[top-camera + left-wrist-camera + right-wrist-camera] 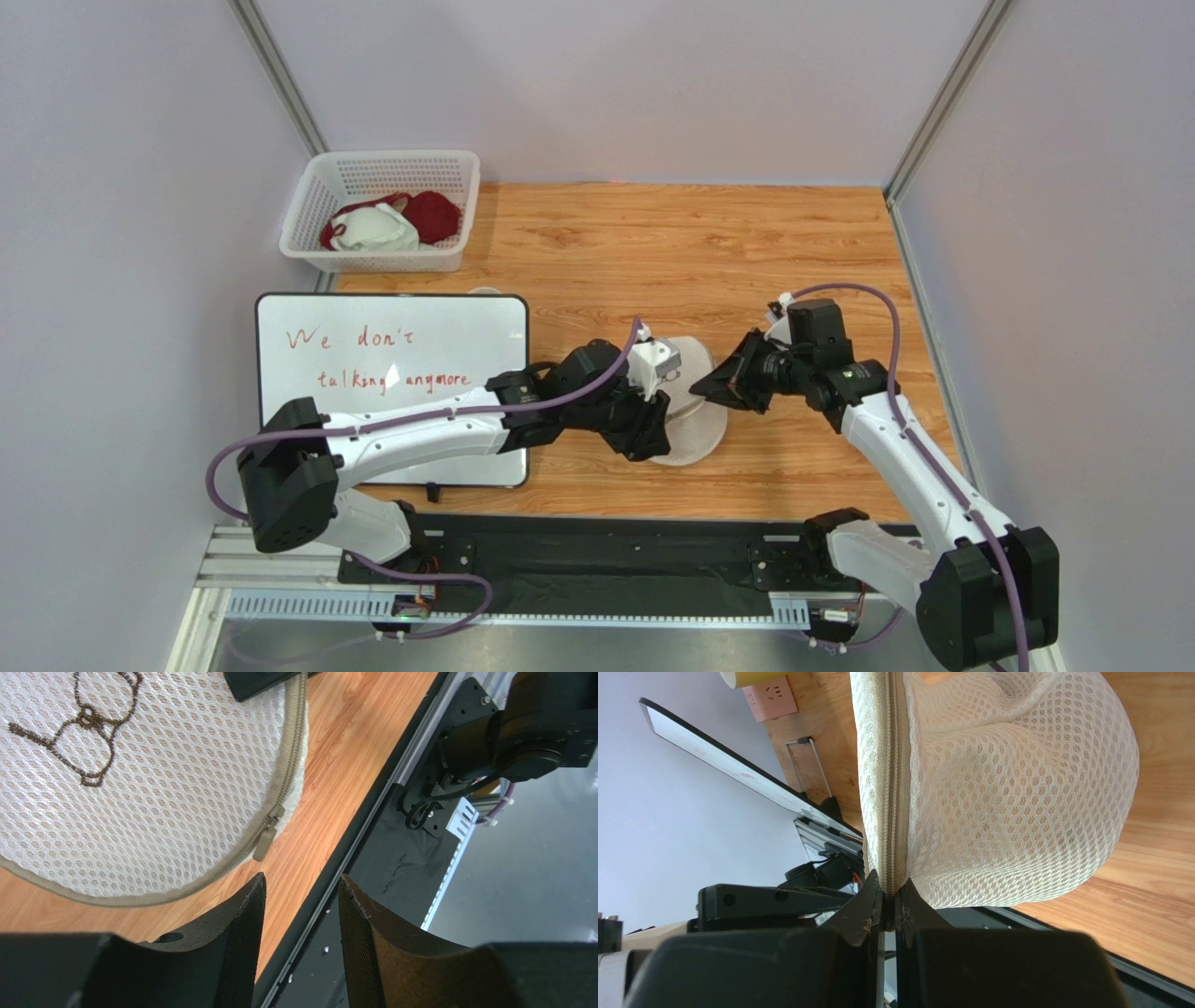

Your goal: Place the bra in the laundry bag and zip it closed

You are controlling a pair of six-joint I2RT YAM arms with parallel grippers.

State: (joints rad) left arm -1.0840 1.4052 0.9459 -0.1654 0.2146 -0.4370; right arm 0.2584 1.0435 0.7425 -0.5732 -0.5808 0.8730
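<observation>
Mesh laundry bag (701,427), lying mid-way across the table (603,252), is looking soft and light, the right gripper (889,906) pinching its firmer zipper rim (889,812) at 3 o'clock, the left gripper (302,882) gaping empty at 9 o'clock.

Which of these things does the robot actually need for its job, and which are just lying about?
In use: laundry bag, its zipper pull, right gripper pinching the bag's rim, left gripper open nearby.
Lying about: white basket, dark red garment and white garment in it, whiteboard.
</observation>
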